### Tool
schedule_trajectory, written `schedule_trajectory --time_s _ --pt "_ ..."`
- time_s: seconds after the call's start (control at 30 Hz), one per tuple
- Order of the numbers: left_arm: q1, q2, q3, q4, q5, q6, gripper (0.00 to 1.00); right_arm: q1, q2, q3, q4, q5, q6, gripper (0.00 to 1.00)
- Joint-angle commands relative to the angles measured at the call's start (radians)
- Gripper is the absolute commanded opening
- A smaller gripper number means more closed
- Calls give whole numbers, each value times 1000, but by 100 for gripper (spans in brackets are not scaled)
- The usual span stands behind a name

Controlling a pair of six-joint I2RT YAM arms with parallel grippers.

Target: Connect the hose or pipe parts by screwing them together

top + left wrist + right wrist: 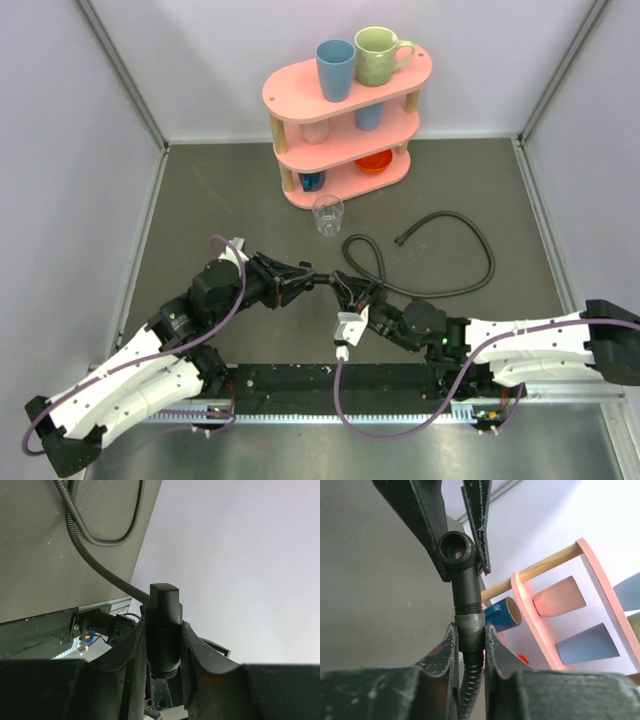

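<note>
The pipe parts meet between my two grippers. A short black elbow fitting (164, 630) is clamped in my left gripper (164, 622), which is shut on it. In the right wrist view the elbow fitting (465, 587) shows its open mouth and bare threads just above the hose's knurled end nut (470, 627). My right gripper (470, 629) is shut on that nut. The corrugated black hose (470, 240) runs from the nut, loops on the mat and ends free near the middle. From above, the left gripper (305, 282) and right gripper (352, 293) face each other closely.
A pink three-tier rack (300, 90) with mugs and cups stands at the back. A clear glass (328, 213) stands just in front of it, near the hose loop (365, 255). Grey walls close off both sides.
</note>
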Motion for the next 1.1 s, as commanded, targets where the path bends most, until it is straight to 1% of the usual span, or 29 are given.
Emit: schedule_trajectory --time_s 0.0,0.07,0.1,0.13,0.17,0.2,0.23,0.3,0.33,0.4,0.43,0.5,0.53,0.6,0.63,0.77,0.8,0.83,0.9,0.93,0.97,1.0,1.07 --pt "-2 9 11 123 96 -46 0 20 -22 74 4 -71 17 0" --pt "-4 19 17 119 96 21 0 18 -39 113 -67 -86 58 0" --pt "-4 22 31 110 93 53 0 18 -44 127 -134 -93 74 0" --pt "-4 28 37 105 92 117 0 0 -50 141 -165 -105 113 0" --pt "-4 43 40 102 95 136 0 -15 -67 167 -202 -144 141 0" --pt "-4 51 37 123 124 159 0 -28 -73 177 -252 -164 165 0" --pt "-4 63 34 163 147 234 0 -46 -82 184 -276 -212 210 0" --pt "-4 111 51 208 184 316 0 -103 -107 200 -303 -269 256 0" --pt "-2 127 62 217 213 427 0 -124 -110 206 -340 -337 297 0" --pt "-2 180 95 208 239 565 0 -186 -116 230 -381 -405 351 0" --pt "-4 193 102 205 260 681 0 -204 -116 239 -426 -487 368 0" --pt "-5 217 80 270 305 783 0 -265 -107 270 -469 -557 402 0" --pt "-5 221 70 306 353 852 0 -285 -96 278 -489 -627 423 0" --pt "-5 232 41 358 395 905 0 -337 -87 295 -524 -692 457 0" --pt "-5 241 30 417 470 967 0 -353 -76 305 -536 -753 463 0" --pt "-7 241 -9 485 546 1083 0 -426 -55 313 -550 -884 512 0" --pt "-5 234 -27 496 549 1103 0 -442 -48 316 -556 -910 529 0" --pt "-7 211 -39 531 556 1152 0 -471 -42 321 -561 -969 538 0" --pt "-7 177 -81 560 550 1213 0 -494 -13 336 -579 -1025 564 0" --pt "-7 137 -90 565 535 1268 0 -503 1 344 -592 -1048 566 0" --pt "-7 119 -98 565 529 1299 0 -503 17 354 -598 -1048 566 0" --pt "-7 103 -107 561 489 1337 0 -503 27 358 -609 -1050 568 0" --pt "-7 69 -112 545 428 1344 0 -505 37 358 -607 -1044 578 0"
